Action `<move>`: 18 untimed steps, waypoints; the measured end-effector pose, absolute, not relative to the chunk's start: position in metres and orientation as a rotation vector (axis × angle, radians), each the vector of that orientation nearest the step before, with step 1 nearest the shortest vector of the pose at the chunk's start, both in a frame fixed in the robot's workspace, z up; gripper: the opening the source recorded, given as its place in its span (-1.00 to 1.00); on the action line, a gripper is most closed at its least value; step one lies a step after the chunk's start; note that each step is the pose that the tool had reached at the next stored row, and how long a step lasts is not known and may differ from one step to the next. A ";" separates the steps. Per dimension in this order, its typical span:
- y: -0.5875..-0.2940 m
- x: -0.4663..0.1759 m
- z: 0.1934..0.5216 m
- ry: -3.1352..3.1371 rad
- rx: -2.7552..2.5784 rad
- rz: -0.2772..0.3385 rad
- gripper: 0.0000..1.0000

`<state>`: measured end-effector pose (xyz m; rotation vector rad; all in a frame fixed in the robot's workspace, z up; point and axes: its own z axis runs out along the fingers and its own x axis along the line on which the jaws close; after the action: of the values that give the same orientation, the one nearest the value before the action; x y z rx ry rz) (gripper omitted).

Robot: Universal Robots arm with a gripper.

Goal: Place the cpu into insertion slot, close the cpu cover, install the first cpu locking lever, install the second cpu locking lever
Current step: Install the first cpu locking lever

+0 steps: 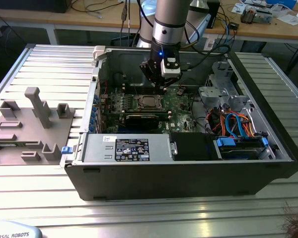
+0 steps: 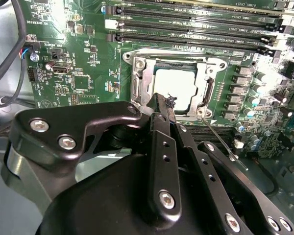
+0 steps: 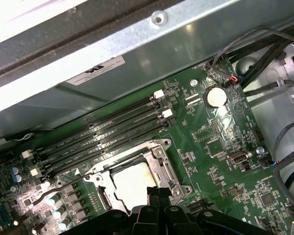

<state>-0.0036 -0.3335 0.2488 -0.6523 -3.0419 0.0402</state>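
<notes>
The cpu (image 2: 179, 88) shows its dull silver top in the insertion slot (image 2: 174, 55) on the green board. Over it lies the cpu cover (image 2: 137, 85), its window framing the chip. A thin wire locking lever (image 2: 220, 142) sticks out from one corner of the socket, away from the frame. My gripper (image 2: 161, 100) is shut with nothing in it, its tips hovering at the socket's edge. In the first wrist view the cpu (image 3: 130, 181), cover (image 3: 166, 169), raised lever (image 3: 59, 188) and gripper (image 3: 159, 192) appear again. In the exterior view the gripper (image 1: 164, 82) hangs just behind the cpu (image 1: 150, 102).
Long memory slots (image 2: 196, 22) run beside the socket. The open computer case (image 1: 268, 163) walls the board in, with a drive cage and coloured cables (image 1: 238, 124) at the exterior view's right and a power supply (image 1: 131, 148) in front. A grey fixture (image 1: 30, 124) sits outside.
</notes>
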 end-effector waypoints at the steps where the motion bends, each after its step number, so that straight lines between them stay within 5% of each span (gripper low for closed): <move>1: -0.333 -0.004 0.249 -3.043 -0.647 0.040 -0.79; 18: -0.333 -0.004 0.249 -3.051 -0.608 0.041 -0.79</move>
<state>-0.0036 -0.3335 0.2487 -0.6082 -3.0514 0.0408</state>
